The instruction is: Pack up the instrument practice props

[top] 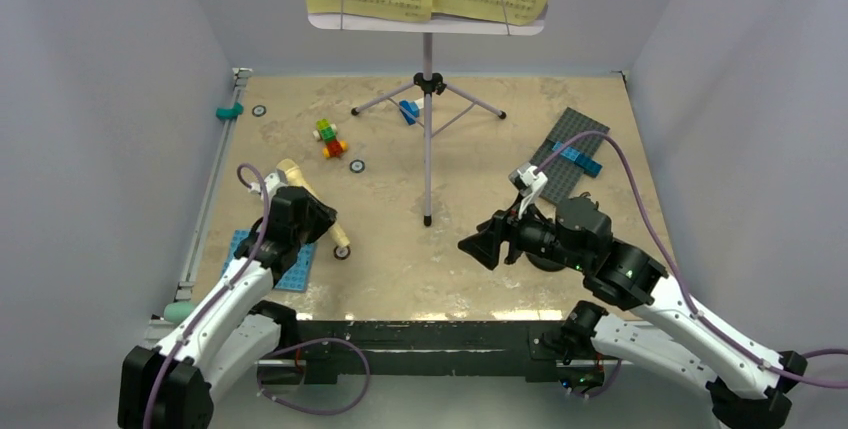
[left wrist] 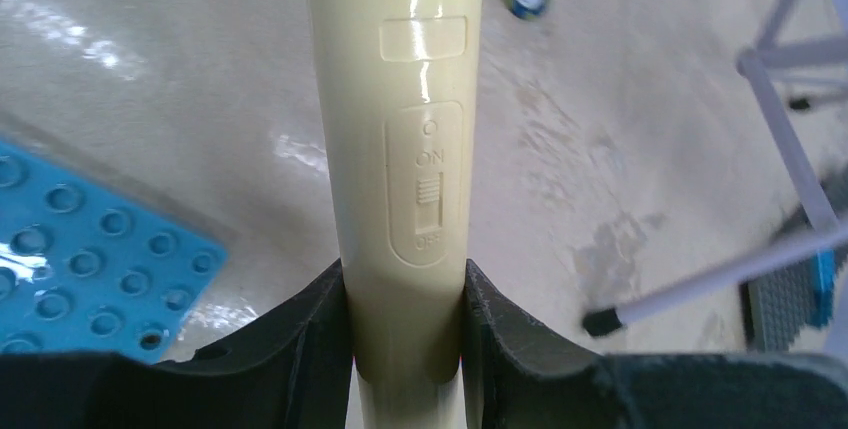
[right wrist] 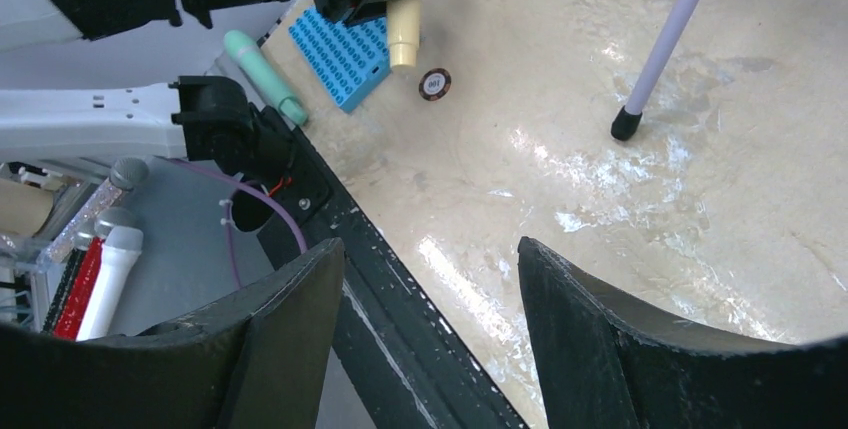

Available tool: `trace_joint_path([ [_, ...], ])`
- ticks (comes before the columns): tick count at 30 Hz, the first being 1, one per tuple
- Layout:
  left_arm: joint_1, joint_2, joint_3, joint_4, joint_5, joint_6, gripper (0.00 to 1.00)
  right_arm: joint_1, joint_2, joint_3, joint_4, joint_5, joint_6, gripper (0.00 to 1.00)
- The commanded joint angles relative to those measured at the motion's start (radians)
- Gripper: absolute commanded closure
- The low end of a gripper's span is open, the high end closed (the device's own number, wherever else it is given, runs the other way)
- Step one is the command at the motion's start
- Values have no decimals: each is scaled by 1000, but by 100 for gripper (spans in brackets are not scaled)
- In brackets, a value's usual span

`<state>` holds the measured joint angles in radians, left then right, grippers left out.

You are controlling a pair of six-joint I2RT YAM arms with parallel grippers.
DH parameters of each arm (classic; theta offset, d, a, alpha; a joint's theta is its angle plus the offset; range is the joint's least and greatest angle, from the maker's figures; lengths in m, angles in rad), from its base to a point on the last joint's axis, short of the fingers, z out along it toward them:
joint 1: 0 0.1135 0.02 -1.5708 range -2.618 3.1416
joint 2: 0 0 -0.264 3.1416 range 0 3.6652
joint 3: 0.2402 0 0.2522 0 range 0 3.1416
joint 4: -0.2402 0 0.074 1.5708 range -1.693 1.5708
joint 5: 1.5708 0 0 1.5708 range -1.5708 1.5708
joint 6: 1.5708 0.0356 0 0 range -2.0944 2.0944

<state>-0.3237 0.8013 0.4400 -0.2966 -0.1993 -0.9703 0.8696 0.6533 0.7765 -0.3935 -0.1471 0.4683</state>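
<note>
Left wrist view: left claw (left wrist: pixel 403 289) clamps the cream toy microphone (left wrist: pixel 400 99).

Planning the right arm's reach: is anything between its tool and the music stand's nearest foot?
Nothing visible: only bare table lies between the open right tool and the music stand's black-tipped foot.

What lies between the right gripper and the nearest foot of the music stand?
Nothing but bare tabletop lies between the right gripper and the music stand's near foot. The right wrist view shows this most plainly.
</note>
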Motion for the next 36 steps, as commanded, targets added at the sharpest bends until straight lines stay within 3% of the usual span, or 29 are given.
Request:
trace_joint_path([
  [1, 115, 124, 56, -1, -61, -158, 100, 2, -44, -13, 1, 21, -5, 32],
  [7, 196, 281, 57, 80, -80, -234, 100, 2, -89, -50, -4, 20, 15, 32],
  [17, 305, 422, 114, 11, -142, -371, 100, 2, -107, -76, -7, 14, 24, 32],
  [24, 322, 522, 134, -8, -112, -382, 71, 3, -101, -75, -7, 8, 18, 32],
  [28, 322, 557, 140, -6, -94, -368, 81, 2, -98, -78, -6, 7, 19, 32],
  [36, 322, 595, 214, -80, -65, -311, 68, 2, -113, -88, -7, 13, 24, 32],
])
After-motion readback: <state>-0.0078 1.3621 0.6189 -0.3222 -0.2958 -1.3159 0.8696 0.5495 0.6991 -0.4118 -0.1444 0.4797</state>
